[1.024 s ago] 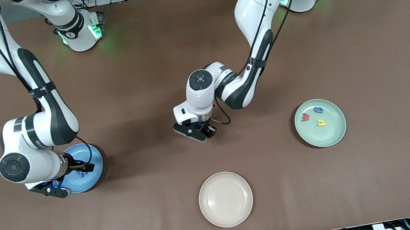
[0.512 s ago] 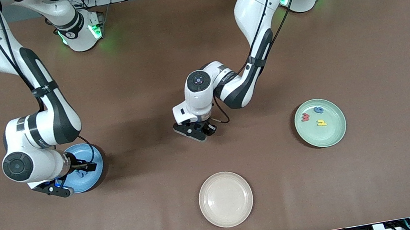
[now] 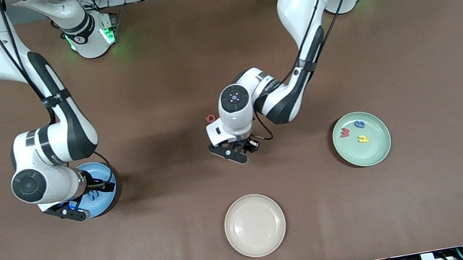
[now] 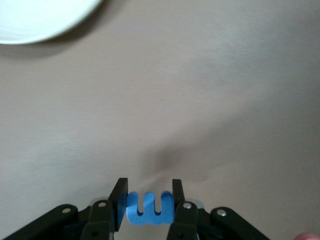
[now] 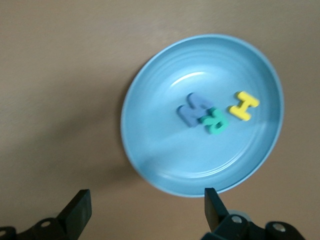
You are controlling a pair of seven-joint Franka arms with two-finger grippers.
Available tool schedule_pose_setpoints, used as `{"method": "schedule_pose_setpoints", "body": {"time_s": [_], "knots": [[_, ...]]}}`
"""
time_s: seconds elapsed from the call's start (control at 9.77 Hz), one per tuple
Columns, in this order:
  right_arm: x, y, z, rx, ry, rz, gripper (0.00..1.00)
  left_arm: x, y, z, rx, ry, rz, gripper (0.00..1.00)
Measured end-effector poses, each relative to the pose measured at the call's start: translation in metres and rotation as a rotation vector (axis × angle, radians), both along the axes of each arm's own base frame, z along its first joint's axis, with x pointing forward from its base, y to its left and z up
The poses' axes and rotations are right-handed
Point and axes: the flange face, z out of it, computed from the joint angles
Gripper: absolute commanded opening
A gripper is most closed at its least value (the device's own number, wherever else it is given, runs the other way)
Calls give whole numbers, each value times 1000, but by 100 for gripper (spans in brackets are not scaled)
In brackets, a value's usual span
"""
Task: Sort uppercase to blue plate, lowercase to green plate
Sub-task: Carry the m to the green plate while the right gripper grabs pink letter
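Centrally in the front view, the left gripper point(image 3: 242, 149) hung over bare worktop point(image 3: 433, 44) in the middle of the frame, its jaws closed on a blue m point(image 4: 148, 209); the left wrist view showed the foam letter pinched between the 2 black fingers point(image 4: 120, 197), with brown surface below and the pale edge of a plate in that picture's upper left corner. A small red round letter point(image 3: 210, 118) lay on the worktop just above and beside the left arm's wrist in the front view, touching neither plate.

At the lower left of the front view, the right gripper point(image 3: 80, 207) hung over the blue plate point(image 3: 103, 170), its jaws standing wide apart and holding nothing. The right wrist view looked down into that plate point(image 5: 150, 150) at 3 letters: a blue W point(image 5: 192, 108) and a teal-green R point(image 5: 215, 121) touching one another, and a yellow H point(image 5: 244, 105) just beside them.

At the right of the front view, the green plate point(image 3: 376, 152) held 3 letters grouped in its upper part: a red w point(image 3: 345, 132), a blue g-like letter point(image 3: 359, 124) and a yellow h/n point(image 3: 363, 139), near one another but apart.

At the bottom centre of the front view, nearest the camera, sat a cream plate point(image 3: 254, 225) with no letters in it.
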Motion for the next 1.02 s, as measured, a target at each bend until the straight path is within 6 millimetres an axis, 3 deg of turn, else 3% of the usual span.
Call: {"method": "schedule_pose_setpoints", "body": {"time_s": [0.31, 0.61, 0.82, 1.02], "knots": [[-25, 116, 5, 67, 1, 124, 100, 29, 85, 28, 33, 34, -6, 29], [-63, 222, 17, 157, -16, 289, 100, 44, 192, 36, 76, 82, -41, 31], [-96, 283, 14, 183, -31, 402, 100, 46, 244, 22, 82, 94, -50, 31], [-136, 340, 5, 197, -54, 508, 100, 43, 297, -9, 85, 65, -92, 31]]}}
